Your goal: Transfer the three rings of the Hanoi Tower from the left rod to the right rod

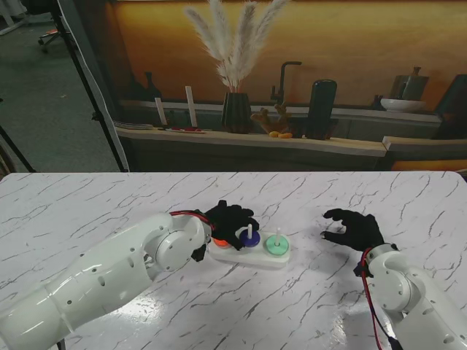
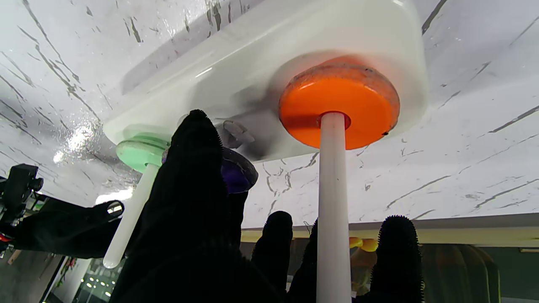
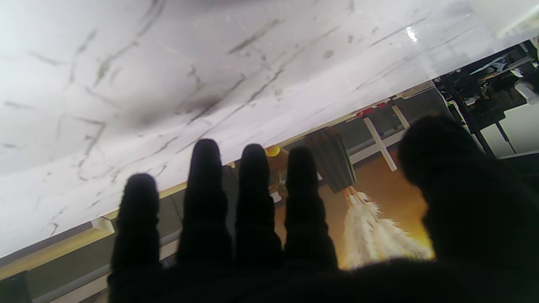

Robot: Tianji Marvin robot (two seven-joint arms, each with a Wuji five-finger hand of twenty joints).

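Left rod: the orange ring is seen seated at its foot on the white base; it lies just under the left robot hand, whose fingertips stand on either side of the rod in the left wrist view; no contact with the ring can be made out.

Middle rod: the purple ring is threaded on it, just beside the left robot hand on its right; a thumb or finger partly covers it in the wrist view; it is held, raised off the base.

Right rod: the green ring is seated at its foot, between the two robot hands and apart from both.

Left robot hand state: fingers spread and loosely curled over the left end of the base; the purple ring is held between thumb and fingers.

Right robot hand state: fingers apart, nothing held; it hangs over bare desk, well to the right of the base.

Done, as judged: one ring is on the goal rod, one is held on the middle rod.

Left, as judged: the orange ring is yet to leave the left rod; the purple ring is yet to reach the right rod; which ring is the largest cannot be told, so the remaining order is uncertain; the task is taken to be roughly midway at best.
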